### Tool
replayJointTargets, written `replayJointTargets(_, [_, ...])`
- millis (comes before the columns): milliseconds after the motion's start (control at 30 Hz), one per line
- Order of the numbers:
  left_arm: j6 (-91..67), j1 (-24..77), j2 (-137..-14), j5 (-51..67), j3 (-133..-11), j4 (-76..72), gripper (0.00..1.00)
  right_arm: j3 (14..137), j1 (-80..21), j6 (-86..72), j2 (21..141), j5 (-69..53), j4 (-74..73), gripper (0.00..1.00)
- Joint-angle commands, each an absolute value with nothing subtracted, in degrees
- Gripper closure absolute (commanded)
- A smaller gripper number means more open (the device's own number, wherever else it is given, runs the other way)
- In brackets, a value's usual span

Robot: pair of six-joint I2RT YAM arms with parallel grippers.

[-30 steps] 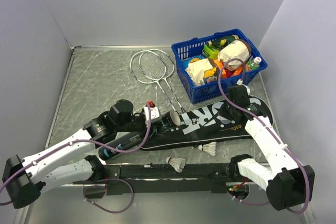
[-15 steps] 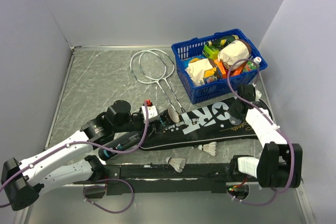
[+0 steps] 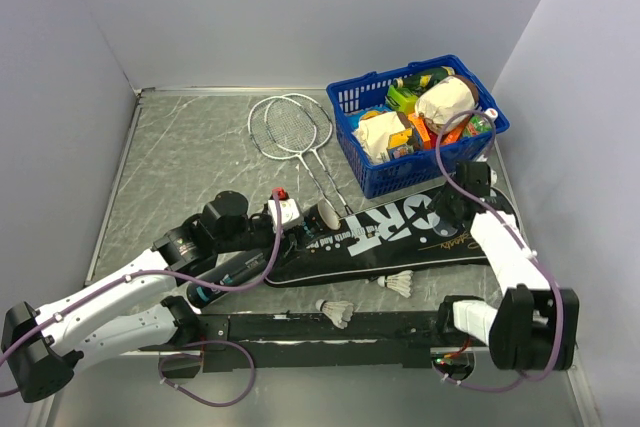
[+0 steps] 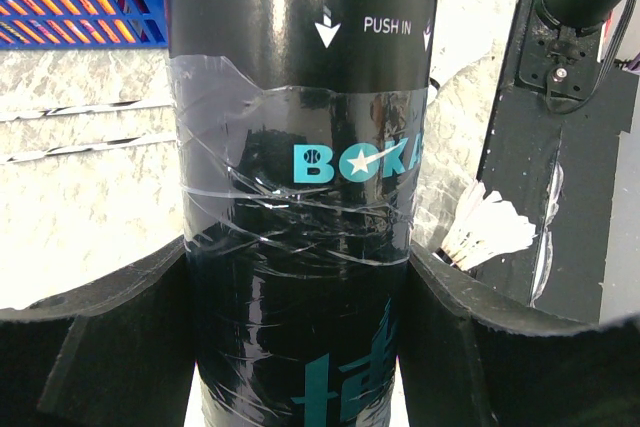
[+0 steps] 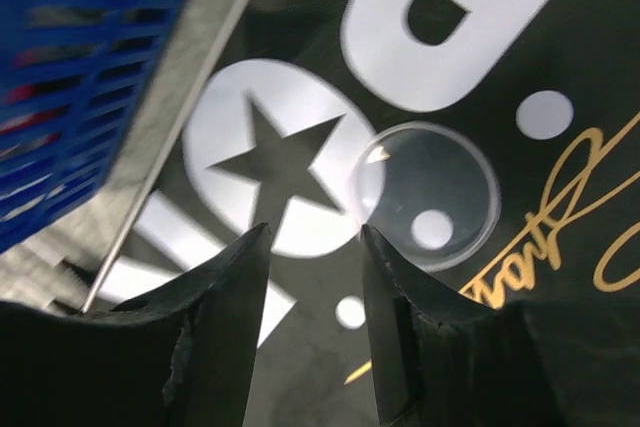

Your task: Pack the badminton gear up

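Observation:
My left gripper [image 3: 303,234] [image 4: 300,257] is shut on the long dark tube [image 3: 235,272] [image 4: 300,147], one pad pressed to each side of it. The tube is held up near the handle end of the black bag [image 3: 400,232] [image 5: 480,67], its round end towards the rackets. My right gripper [image 3: 455,207] [image 5: 313,232] hovers open just above the bag's black star. A clear round lid [image 5: 430,197] lies flat on the bag beside the right fingertip. Two shuttlecocks [image 3: 398,283] [image 3: 338,311] lie in front of the bag. Two rackets [image 3: 295,132] lie crossed behind it.
A blue basket [image 3: 365,179] full of groceries stands at the back right, close behind the bag and my right gripper. A black rail [image 3: 330,329] runs along the near edge. Grey walls close in the left, back and right sides.
My right gripper has opened from shut, and its arm has swung back over the bag's wide end. The left arm and tube shifted slightly.

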State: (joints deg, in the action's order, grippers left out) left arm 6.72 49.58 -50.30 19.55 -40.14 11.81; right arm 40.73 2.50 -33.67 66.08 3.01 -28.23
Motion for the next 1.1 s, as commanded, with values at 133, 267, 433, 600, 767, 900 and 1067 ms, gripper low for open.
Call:
replayJointTargets(133, [6.4, 49.8, -49.2, 19.1, -40.8, 9.2, 0.99, 40.9, 0.3, -29.3, 57.0, -14.0, -35.0, 0.47])
replayJointTargets(267, [6.3, 49.7, -49.2, 19.0, -40.8, 9.4, 0.99, 40.5, -4.8, -27.1, 54.3, -19.9, -39.7, 0.47])
replayJointTargets(433, [6.3, 49.7, -49.5, 18.8, -41.0, 9.8, 0.99, 37.9, -12.3, -31.0, 48.3, -20.2, -44.8, 0.44])
replayJointTargets(600, [6.2, 49.8, -49.2, 18.7, -41.0, 9.8, 0.99, 36.6, -15.6, -35.4, 41.4, -14.9, -50.7, 0.43])
replayJointTargets(767, [6.1, 49.8, -49.3, 18.9, -41.0, 9.9, 0.99, 36.0, -15.7, -36.1, 38.7, -10.4, -56.6, 0.42])
replayJointTargets(900, [6.1, 49.9, -49.0, 18.9, -41.0, 10.0, 0.99, 35.9, -16.0, -37.4, 37.4, -8.4, -58.5, 0.42])
replayJointTargets(1067, [5.9, 49.8, -49.0, 18.7, -41.2, 10.2, 0.99, 35.2, -17.6, -39.1, 38.0, -6.2, -60.3, 0.42])
